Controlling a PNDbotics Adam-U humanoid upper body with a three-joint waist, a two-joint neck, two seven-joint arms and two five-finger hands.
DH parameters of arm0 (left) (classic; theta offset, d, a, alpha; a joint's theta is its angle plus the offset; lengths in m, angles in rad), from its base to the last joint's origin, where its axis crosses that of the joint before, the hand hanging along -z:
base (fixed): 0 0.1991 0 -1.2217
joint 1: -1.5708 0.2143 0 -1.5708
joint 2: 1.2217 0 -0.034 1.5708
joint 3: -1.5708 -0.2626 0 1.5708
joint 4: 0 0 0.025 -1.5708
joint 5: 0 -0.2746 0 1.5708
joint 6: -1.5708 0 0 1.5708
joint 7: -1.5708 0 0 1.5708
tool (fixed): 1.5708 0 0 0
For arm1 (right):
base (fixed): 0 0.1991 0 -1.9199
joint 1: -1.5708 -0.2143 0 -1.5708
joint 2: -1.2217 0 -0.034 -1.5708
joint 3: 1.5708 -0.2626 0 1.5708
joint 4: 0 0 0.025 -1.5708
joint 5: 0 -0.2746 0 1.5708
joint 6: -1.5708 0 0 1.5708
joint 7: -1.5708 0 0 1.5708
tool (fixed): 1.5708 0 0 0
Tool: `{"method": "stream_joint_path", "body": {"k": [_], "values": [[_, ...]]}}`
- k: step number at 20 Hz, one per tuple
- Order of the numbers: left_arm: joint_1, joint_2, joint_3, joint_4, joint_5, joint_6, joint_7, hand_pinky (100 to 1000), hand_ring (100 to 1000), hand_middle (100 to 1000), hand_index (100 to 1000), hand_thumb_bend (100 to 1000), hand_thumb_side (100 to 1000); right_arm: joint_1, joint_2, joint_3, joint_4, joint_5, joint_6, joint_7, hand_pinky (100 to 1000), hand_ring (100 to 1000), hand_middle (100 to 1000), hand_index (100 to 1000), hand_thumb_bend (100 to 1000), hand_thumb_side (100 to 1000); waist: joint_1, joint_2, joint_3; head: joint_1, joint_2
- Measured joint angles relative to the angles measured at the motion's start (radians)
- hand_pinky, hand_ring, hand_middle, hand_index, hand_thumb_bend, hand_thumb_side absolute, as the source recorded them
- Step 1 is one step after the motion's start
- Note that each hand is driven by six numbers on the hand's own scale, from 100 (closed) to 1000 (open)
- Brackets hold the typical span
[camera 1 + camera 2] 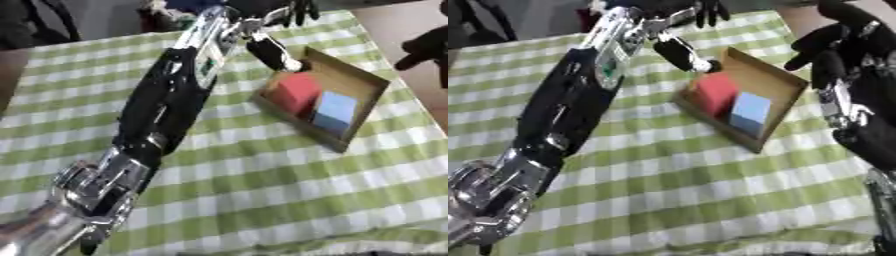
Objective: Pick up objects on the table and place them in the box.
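Observation:
A shallow cardboard box (364, 76) lies askew on the right of the checked cloth. Inside it a red block (296, 92) sits beside a light blue block (335, 112). My left arm stretches from the lower left up across the table. Its hand (273, 50) hangs just behind the box's far left corner, one dark finger pointing down at the rim and the others spread near the top edge, holding nothing. My right hand (842, 47) stands at the right edge beside the box, fingers relaxed and empty.
A green and white checked cloth (271, 190) covers the table, with bare cloth in front of the box. Bare brown surface (394, 20) shows beyond the cloth at the upper right. Dark shapes stand along the far edge.

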Motion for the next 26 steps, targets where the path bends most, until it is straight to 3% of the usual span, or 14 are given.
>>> {"method": "stream_joint_path", "body": {"k": [5,12,19,26], "values": [[0.120,0.105,0.036,-0.183,0.228,0.040,0.099,502,535,537,769,386,415,0.016,-0.001,-0.008,0.000,0.017,0.007,-0.011,820,586,619,907,100,507,-0.001,0.000,0.047,-0.009,0.000],[0.363,0.172,0.097,-0.398,0.548,0.083,0.279,476,525,526,762,386,447,0.036,-0.003,-0.025,0.000,0.038,0.013,-0.032,819,584,618,907,100,509,-0.001,0.007,0.111,-0.008,0.000],[0.532,0.141,0.140,-0.509,0.656,0.122,0.381,456,514,512,750,370,469,0.052,-0.010,-0.032,0.001,0.066,0.010,-0.046,818,582,616,907,100,509,-0.001,0.010,0.136,0.000,0.000],[0.597,0.098,0.151,-0.542,0.695,0.121,0.410,453,515,512,750,366,477,0.058,-0.010,-0.035,0.007,0.079,0.009,-0.055,817,580,615,907,100,510,0.000,0.018,0.140,0.001,0.000]]}}
